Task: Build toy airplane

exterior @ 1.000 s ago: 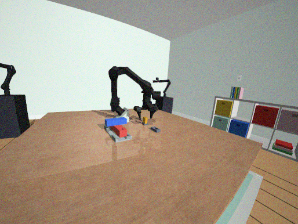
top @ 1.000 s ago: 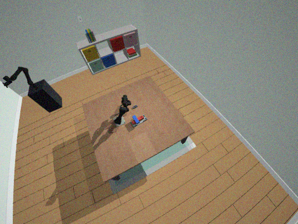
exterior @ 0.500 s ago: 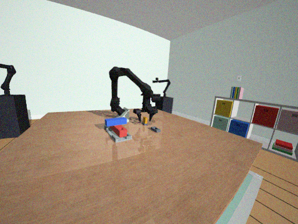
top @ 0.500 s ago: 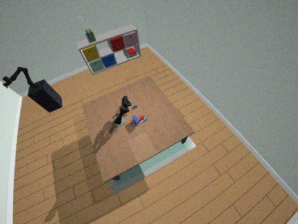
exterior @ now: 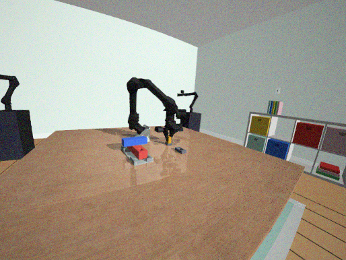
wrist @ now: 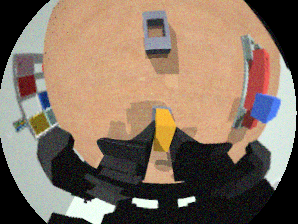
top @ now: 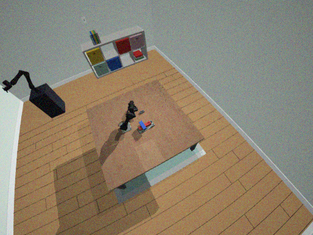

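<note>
One small grey frame-like block (wrist: pixel 157 32) lies apart, further toward the worktop's (exterior: pixel 209 188) shelf-side edge. One red fuselage (exterior: pixel 139 151) sits in the grey jig (exterior: pixel 141 160) mid-worktop, one blue wing (exterior: pixel 134 141) across it. The pincer (wrist: pixel 161 137) grips the single orange tail fin (wrist: pixel 162 129), upright on the worktop

Open desk around the claw — two obstacles nearby

In the wrist view, the claw (wrist: pixel 162 137), closed on the yellow fin (wrist: pixel 162 129), has bare desk (wrist: pixel 100 63) at 9 and 10 o'clock; a small grey block (wrist: pixel 158 32) stands at 12, the jig with red fuselage (wrist: pixel 258 83) and blue wing (wrist: pixel 268 108) at 3.
</note>
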Robot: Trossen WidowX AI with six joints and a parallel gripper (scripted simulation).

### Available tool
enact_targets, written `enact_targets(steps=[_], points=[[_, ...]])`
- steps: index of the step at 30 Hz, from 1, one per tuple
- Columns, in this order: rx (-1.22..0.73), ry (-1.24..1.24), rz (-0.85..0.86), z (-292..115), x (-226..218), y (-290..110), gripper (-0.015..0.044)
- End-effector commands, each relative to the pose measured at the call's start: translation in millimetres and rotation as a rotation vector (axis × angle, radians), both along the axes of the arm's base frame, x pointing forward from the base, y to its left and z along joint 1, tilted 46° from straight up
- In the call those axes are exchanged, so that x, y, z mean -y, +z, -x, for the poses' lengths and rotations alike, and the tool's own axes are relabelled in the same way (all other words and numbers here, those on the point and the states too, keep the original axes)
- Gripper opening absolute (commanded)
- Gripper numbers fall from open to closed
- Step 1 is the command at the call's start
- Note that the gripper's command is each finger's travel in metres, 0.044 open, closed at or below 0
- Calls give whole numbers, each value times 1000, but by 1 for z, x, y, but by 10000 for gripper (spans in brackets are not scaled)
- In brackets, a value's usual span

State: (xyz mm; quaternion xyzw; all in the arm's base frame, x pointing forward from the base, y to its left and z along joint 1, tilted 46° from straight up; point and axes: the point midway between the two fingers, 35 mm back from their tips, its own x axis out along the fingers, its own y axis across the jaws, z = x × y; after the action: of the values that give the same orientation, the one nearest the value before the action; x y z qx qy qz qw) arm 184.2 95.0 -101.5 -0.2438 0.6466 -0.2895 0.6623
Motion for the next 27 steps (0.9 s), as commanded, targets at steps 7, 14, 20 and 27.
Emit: enact_targets(steps=[7,14,20,27], points=[[-4,-2,-12,-1,0,2,0],[-8,-14,-36,-3,-11,11,0],[-8,-10,-32,-5,-25,22,0],[-8,-6,-26,-7,-41,36,0]])
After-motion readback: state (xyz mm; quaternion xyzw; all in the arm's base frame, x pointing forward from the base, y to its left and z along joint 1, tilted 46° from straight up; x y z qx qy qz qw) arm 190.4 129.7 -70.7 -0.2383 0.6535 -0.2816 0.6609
